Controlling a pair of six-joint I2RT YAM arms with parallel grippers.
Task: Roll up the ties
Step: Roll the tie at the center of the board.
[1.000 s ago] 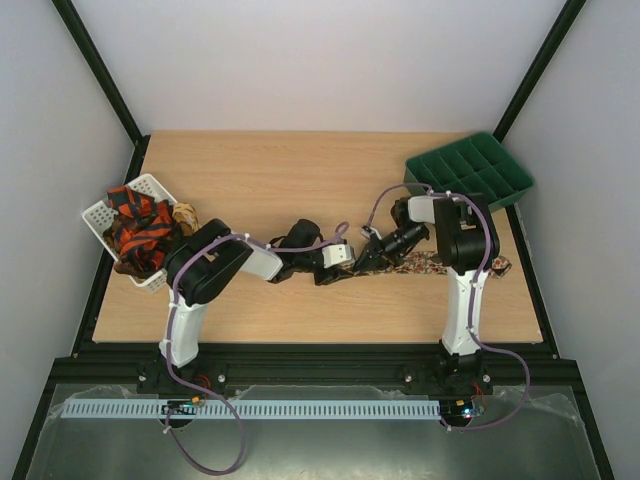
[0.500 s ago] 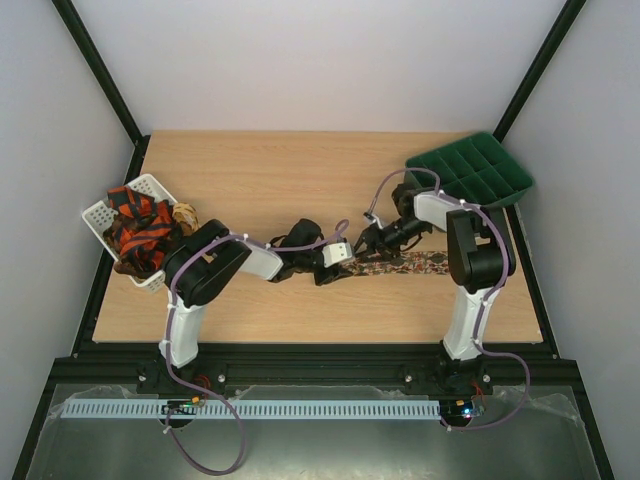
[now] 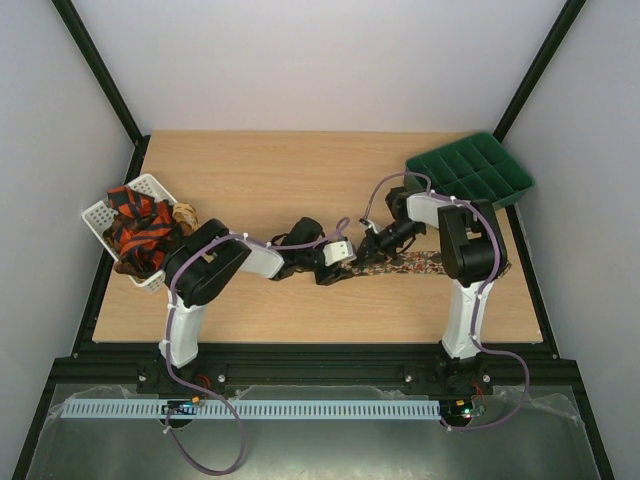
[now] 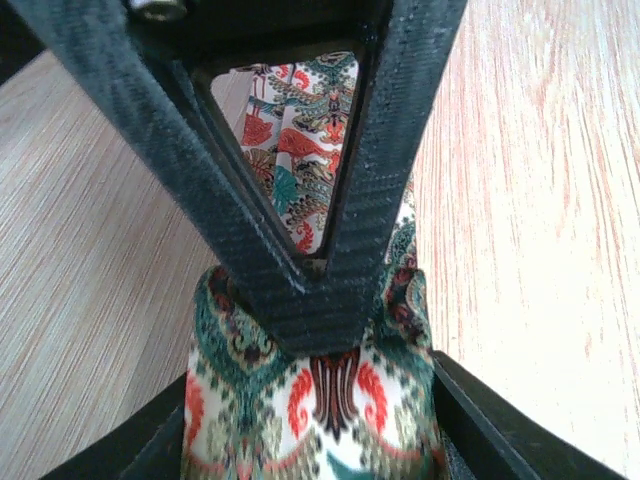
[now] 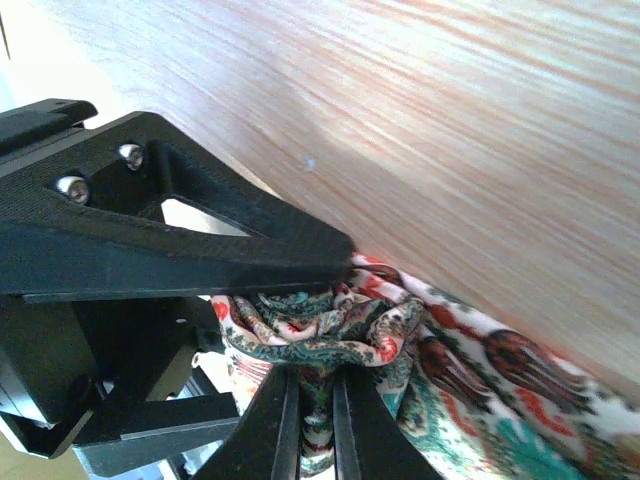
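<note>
The floral tie (image 3: 405, 264) lies along the right half of the table (image 3: 260, 180), its rolled end caught between both grippers: the left gripper (image 3: 345, 264) stands about half open with its jaws clasping the roll, and the right gripper (image 5: 312, 392) is pinched almost closed on a fold at the roll's core. Risk, as judged: with two grips this close on slippery fabric, a mistimed release or tug would loosen or skew the coil. The surface is pale wood-grain board, with a basket (image 3: 98, 215) of other ties at the left edge, a green tray (image 3: 470, 175) at the far right corner, and plain white walls.
</note>
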